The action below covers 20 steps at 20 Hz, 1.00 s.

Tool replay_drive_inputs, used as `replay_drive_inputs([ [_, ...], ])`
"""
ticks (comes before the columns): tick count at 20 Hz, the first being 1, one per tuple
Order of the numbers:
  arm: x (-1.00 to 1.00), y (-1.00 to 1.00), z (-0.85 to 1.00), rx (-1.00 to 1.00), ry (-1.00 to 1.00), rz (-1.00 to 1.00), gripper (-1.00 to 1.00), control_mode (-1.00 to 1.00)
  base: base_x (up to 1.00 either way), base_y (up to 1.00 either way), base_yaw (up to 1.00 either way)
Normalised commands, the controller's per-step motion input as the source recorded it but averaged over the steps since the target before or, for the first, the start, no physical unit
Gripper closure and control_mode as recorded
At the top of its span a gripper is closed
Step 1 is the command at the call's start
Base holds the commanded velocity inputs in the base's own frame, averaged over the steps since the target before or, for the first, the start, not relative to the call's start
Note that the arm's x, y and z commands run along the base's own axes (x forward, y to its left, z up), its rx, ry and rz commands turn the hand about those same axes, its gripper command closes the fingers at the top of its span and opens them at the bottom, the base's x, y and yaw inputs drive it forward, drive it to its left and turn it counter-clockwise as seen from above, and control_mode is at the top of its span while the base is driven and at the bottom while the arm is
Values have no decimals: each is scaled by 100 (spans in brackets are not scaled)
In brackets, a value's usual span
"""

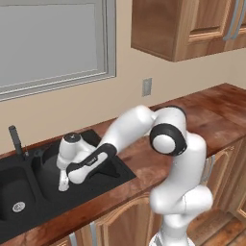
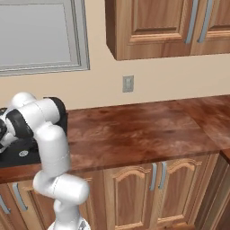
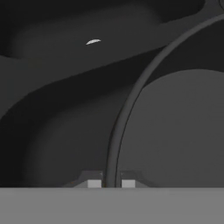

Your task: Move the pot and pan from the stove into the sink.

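Wooden tabletop (image 1: 144,158) surrounds the black sink (image 1: 21,190), where the claw (image 3: 111,183) is clamped on the pot (image 3: 175,127) rim, lowered inside; releasing and the pan likely remain.

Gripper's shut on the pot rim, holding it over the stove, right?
Not the stove. The left base view shows the gripper down in the sink, in its right basin. The rest holds: in the hand view the fingers are shut on the rim of the pot.
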Motion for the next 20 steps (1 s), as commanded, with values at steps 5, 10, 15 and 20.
replay_drive_inputs([
  [5,33,23,-13,-4,0,-5,100,-100,0,0,0],
  [10,36,15,-31,-9,3,-5,100,-100,0,0,0],
  [15,28,29,7,-2,-1,-8,-100,-100,0,0,0],
  [20,-18,12,56,1,4,-16,-100,-100,0,0,0],
])
